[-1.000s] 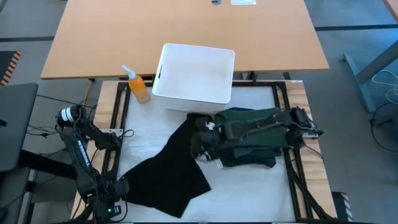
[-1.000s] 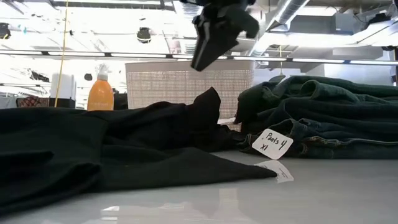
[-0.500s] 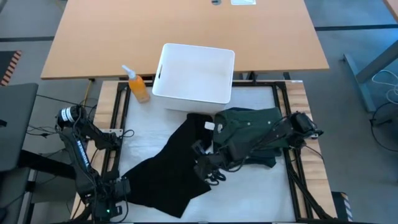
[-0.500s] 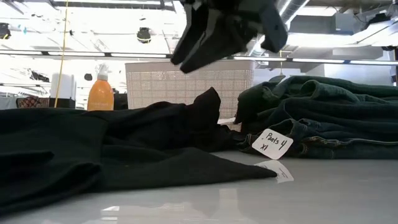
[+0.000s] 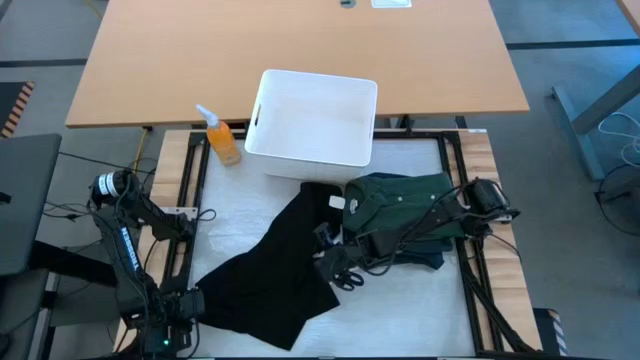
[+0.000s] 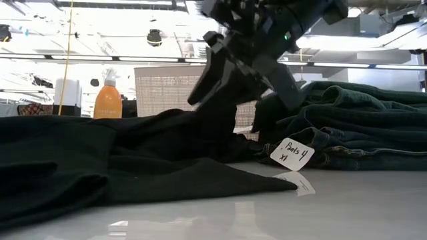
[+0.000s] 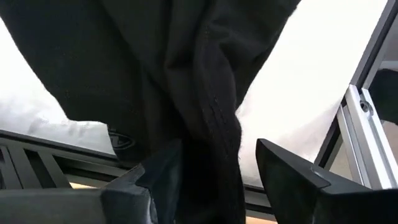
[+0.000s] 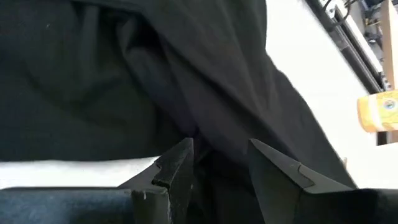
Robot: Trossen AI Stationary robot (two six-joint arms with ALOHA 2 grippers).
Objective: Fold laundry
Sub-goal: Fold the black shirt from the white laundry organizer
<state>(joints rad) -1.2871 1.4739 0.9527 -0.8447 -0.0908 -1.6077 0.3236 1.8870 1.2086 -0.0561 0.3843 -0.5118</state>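
Now my right gripper, jaws parted over the black garment mid-tabletop, must pinch its edge (left gripper open at the near-left corner).

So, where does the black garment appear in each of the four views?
High view: black garment, lower centre, left of the green garment.
Low view: left and centre.
Left wrist view: fills the upper part.
Right wrist view: fills most of it.
Shared landmark: orange bottle.
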